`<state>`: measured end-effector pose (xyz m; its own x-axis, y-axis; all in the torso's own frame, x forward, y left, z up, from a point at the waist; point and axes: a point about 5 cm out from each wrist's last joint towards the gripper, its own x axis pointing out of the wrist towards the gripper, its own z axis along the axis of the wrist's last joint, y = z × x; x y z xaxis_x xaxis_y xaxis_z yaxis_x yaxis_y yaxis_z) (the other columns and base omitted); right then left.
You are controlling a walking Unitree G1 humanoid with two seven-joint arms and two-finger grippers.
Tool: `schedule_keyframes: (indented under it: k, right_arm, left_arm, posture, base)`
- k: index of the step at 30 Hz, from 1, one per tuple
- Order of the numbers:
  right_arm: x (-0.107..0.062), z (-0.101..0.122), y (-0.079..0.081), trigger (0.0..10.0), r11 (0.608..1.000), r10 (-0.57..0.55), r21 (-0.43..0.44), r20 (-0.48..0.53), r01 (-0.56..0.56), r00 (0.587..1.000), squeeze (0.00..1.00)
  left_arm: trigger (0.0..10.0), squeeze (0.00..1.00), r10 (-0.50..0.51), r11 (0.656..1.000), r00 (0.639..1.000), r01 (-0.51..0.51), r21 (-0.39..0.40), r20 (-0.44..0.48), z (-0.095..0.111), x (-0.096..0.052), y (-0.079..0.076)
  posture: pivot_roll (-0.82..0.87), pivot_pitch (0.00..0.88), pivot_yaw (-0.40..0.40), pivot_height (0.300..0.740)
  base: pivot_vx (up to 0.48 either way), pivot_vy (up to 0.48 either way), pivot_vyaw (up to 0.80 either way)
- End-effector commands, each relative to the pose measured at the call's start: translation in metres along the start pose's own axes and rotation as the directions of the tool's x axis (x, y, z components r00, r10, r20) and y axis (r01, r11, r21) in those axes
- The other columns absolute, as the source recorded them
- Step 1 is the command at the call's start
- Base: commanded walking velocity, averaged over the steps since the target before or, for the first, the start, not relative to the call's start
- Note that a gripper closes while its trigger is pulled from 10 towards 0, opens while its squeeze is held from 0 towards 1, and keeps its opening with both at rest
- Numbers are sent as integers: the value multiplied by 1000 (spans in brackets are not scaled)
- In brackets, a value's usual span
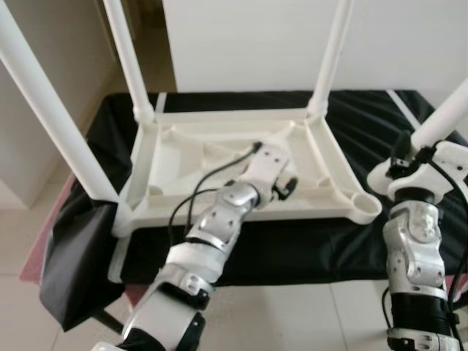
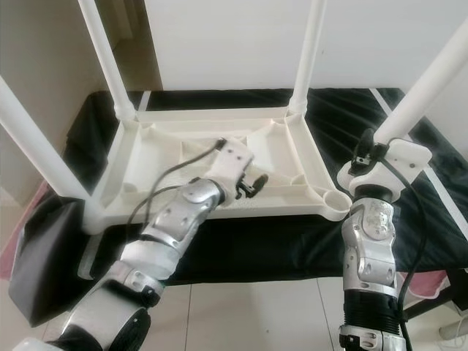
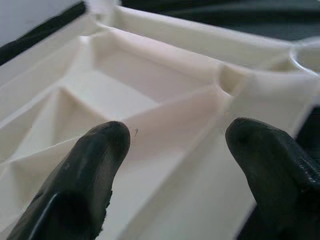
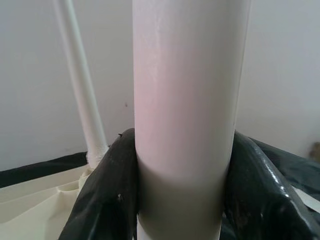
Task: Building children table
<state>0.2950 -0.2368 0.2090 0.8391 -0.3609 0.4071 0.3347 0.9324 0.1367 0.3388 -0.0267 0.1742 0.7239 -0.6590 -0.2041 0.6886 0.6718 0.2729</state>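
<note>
The upturned white table top [image 1: 219, 157] lies mid-frame on a black-draped worktop [image 1: 365, 131], three legs already standing up from its corners. Its fourth corner socket [image 1: 363, 205], at lower right of the tray, is vacant. The right gripper [image 4: 182, 200] has its jaws clamped around the fourth leg [image 1: 446, 113], whose long axis tilts up toward the upper right, its foot just right of that socket. The left gripper [image 3: 175, 150] hovers with jaws apart over the ribbed underside.
</note>
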Motion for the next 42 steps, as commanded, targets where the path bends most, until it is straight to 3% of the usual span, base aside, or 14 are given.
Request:
schedule_keyframes:
  k: [1, 7, 13, 20, 24, 28, 29, 30, 32, 37, 40, 42]
  right_arm:
    - [1, 0, -2, 10000, 1000, -9, -5, -2, 9, 1000, 0]
    - [2, 0, -4, 10000, 1000, -14, -6, -1, 14, 1000, 0]
    - [3, 2, -4, 10000, 1000, -19, -3, 4, 19, 1000, 0]
    - [3, 0, -3, 10000, 1000, -19, 3, -3, 19, 1000, 0]
    - [3, 0, -4, 10000, 1000, -26, 3, -2, 26, 1000, 0]
    - [2, 0, -5, 10000, 1000, -29, 2, -1, 29, 1000, 0]
    - [1, 0, -8, 10000, 999, -39, -2, -1, 39, 999, 0]
    - [1, 0, -10, 10000, 999, -44, -7, 0, 44, 999, 0]
    - [1, 0, -11, 10000, 999, -44, -8, 0, 44, 999, 0]
    - [1, 1, -12, 10000, 999, -50, -14, 0, 50, 999, 0]
    - [1, 1, -12, 10000, 999, -50, -14, 0, 50, 999, 0]
    - [2, 0, -11, 10000, 999, -45, -13, -5, 45, 999, 0]
  left_arm:
    - [10000, 0, 186, 983, 983, -186, -5, 0, 11, 8, -12]
    - [10000, 0, 180, 984, 984, -180, 15, -6, 10, 11, -20]
    - [10000, 0, 192, 979, 980, -188, 75, -49, -5, 11, -26]
    - [10000, 0, 244, 959, 965, -225, 173, -95, -24, 6, -13]
    - [10000, 0, 193, 965, 969, -159, 210, -154, -42, -1, -2]
    - [10000, 0, 144, 971, 977, -109, 211, -155, -48, -5, 1]
    - [10000, 0, -24, 981, 981, 61, 185, -195, -68, -19, 5]
    - [10000, 0, -107, 975, 968, 147, 166, -225, -81, -30, 8]
    - [10000, 0, -113, 974, 967, 153, 165, -229, -82, -31, 9]
    - [10000, 0, -211, 961, 932, 253, 110, -294, -105, -57, 26]
    - [10000, 0, -216, 961, 926, 258, 101, -311, -109, -63, 31]
    - [10000, 0, -304, 932, 895, 350, 93, -327, -118, -89, 40]
  posture:
    - [-59, 15, 10, 740]
    - [-56, 22, 10, 740]
    - [-54, 32, 15, 740]
    - [-45, 44, 18, 740]
    - [-43, 51, 25, 740]
    - [-45, 55, 28, 740]
    - [-48, 58, 32, 740]
    - [-48, 61, 31, 740]
    - [-48, 61, 31, 740]
    - [-49, 69, 30, 740]
    - [-49, 69, 30, 740]
    - [-42, 70, 23, 740]
  base:
    - [0, 0, 0]
    - [0, 0, 0]
    - [0, 0, 0]
    - [0, 0, 0]
    - [0, 0, 0]
    - [0, 0, 0]
    - [0, 0, 0]
    - [0, 0, 0]
    - [0, 0, 0]
    - [0, 0, 0]
    - [0, 0, 0]
    - [0, 0, 0]
